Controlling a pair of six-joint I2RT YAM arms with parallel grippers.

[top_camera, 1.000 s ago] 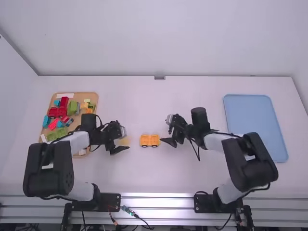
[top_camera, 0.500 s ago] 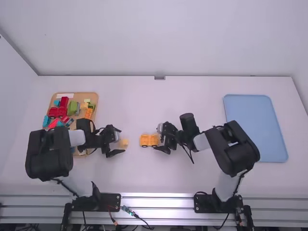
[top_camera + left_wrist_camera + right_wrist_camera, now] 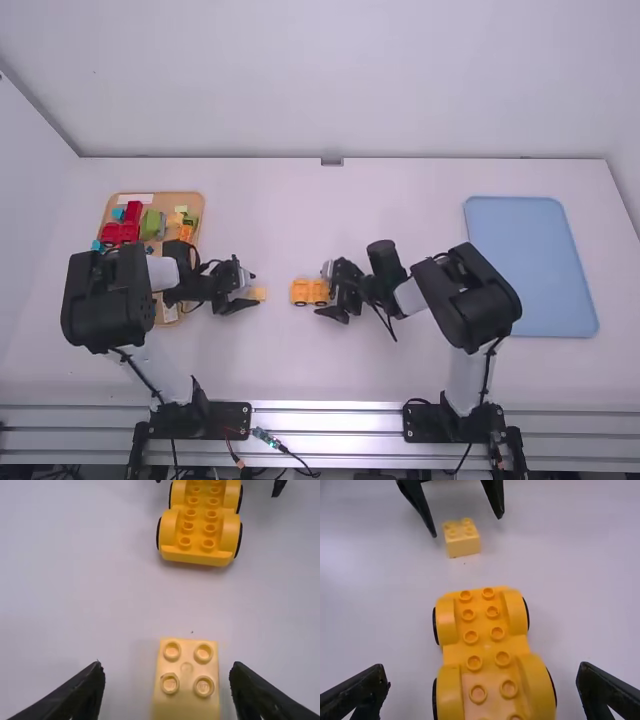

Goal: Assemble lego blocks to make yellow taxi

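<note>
Holds the left fingers (image 3: 243, 304) released and parted around the small pale-yellow block (image 3: 258, 294), on the table (image 3: 290, 360) between the wooden tray (image 3: 182, 197) of coloured blocks (image 3: 132, 214) at the left and the yellow wheeled base (image 3: 301, 291). Has the right fingers (image 3: 327, 313) released too, spread to the near and far sides of that base, with the blue tray (image 3: 530, 262) well off to the right.

Car base (image 3: 484, 647) is presenting orange-yellow, its wheels (image 3: 526, 614) showing black. Small block (image 3: 186, 705) is presenting paler yellow. Tray (image 3: 530, 265) is presenting light blue; worktop (image 3: 400, 190) is showing white.
</note>
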